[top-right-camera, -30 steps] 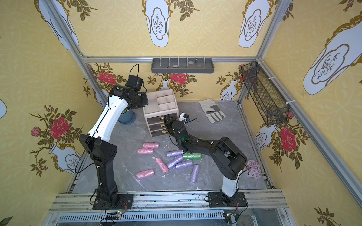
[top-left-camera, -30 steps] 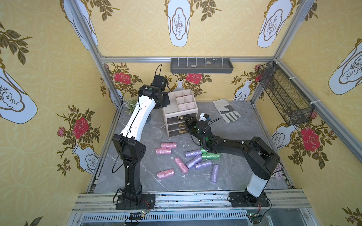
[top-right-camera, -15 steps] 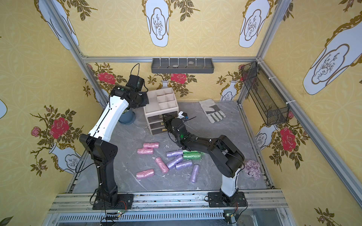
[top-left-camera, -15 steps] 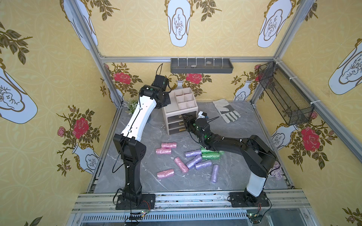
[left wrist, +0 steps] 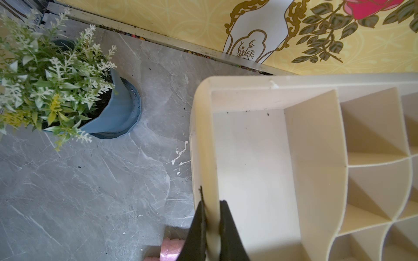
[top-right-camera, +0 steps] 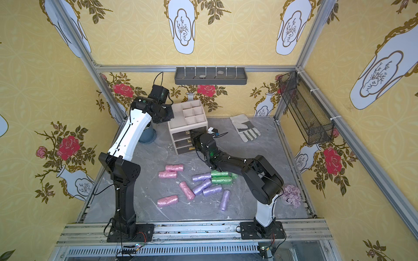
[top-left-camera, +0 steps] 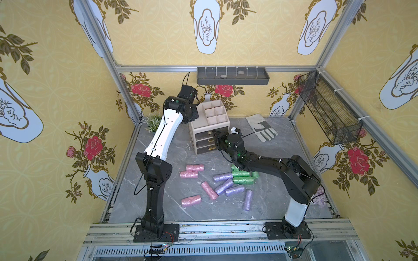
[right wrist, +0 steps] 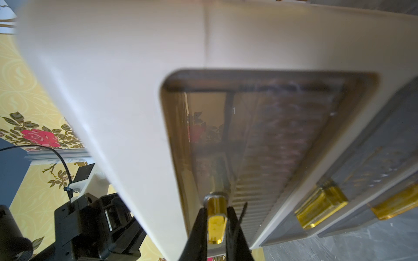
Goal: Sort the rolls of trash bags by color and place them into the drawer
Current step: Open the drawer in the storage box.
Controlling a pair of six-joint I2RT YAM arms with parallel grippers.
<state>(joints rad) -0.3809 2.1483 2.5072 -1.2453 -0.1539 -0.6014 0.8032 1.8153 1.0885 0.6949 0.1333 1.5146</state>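
- Closing on its target: the right jaws, part open a second ago, are now pinched shut on the clear gold handle [right wrist: 216, 220] of the top smoky translucent drawer [right wrist: 282, 135]. The right arm has also pushed in closer to the front of the small beige plastic chest [top-left-camera: 211, 126].
- What it means: this reads as the grip for opening the drawer. The drawer front looks flush with the chest, so the pull is judged not yet begun, and no sorting has been done.
- Left jaws: unchanged and almost closed, clamping the side wall of the chest's divided top tray [left wrist: 203, 146]. One finger sits outside the wall, the other inside the large compartment. They are likely bracing the chest against the coming pull.
- Rolls: all lie on the grey marbled counter [top-left-camera: 226, 212] in front of the chest, apart from it, and none are in any drawer.
- Four pink crinkly film rolls [top-left-camera: 195, 167] lie toward the left arm's side.
- Four lilac film rolls [top-left-camera: 224, 186] lie in the middle.
- The green film rolls [top-left-camera: 241, 174] touch the lilac ones and sit partly under the right arm, so their count is unclear.
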